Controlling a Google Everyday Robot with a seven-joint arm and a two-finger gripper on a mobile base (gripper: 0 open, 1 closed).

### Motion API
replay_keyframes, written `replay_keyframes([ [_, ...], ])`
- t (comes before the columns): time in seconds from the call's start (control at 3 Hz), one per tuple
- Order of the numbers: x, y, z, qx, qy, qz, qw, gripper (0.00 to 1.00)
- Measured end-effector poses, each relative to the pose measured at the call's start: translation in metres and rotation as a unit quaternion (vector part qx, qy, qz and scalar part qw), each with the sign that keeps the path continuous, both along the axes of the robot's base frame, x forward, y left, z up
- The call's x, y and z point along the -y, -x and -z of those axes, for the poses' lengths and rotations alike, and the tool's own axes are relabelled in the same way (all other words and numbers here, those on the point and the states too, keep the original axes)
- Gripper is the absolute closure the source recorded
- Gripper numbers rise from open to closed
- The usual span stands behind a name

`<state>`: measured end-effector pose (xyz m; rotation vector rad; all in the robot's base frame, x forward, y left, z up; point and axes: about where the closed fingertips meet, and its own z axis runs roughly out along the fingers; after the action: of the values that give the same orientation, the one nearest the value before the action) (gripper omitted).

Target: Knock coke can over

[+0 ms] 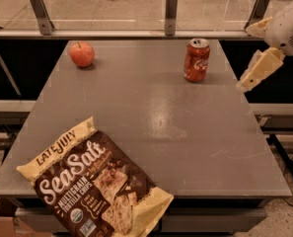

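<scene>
The hand [255,73] hangs right of the coke can [197,59] — arm cropped.

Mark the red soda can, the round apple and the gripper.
Red metal coke can [197,60], camera view, side wall.
Round red-orange apple [82,54], camera view, front skin.
Cream gripper [245,82], camera view, past the table [151,117] right edge, lower tip.

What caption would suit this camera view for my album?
Robot's claw hovers just off the table, right of the upright coke can.

Upright red coke can [197,59], silver top, white script, far right; claw [254,74] apart on its right.
</scene>
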<state>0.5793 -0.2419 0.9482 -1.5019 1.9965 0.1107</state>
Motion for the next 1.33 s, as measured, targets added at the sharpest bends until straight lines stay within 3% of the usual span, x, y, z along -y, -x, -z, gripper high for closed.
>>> replay_keyframes([
  [0.33, 0.009, -0.060, 0.025, 0.009, -0.054, 0.026, 0.9982, 0.00],
  [0.67, 0.009, -0.090, 0.045, -0.008, -0.114, 0.040, 0.9927, 0.00],
  [1.0, -0.009, -0.094, 0.049, -0.025, -0.160, 0.033, 0.9862, 0.00],
  [1.33, -0.044, -0.080, 0.055, -0.056, -0.196, 0.006, 0.9789, 0.00],
])
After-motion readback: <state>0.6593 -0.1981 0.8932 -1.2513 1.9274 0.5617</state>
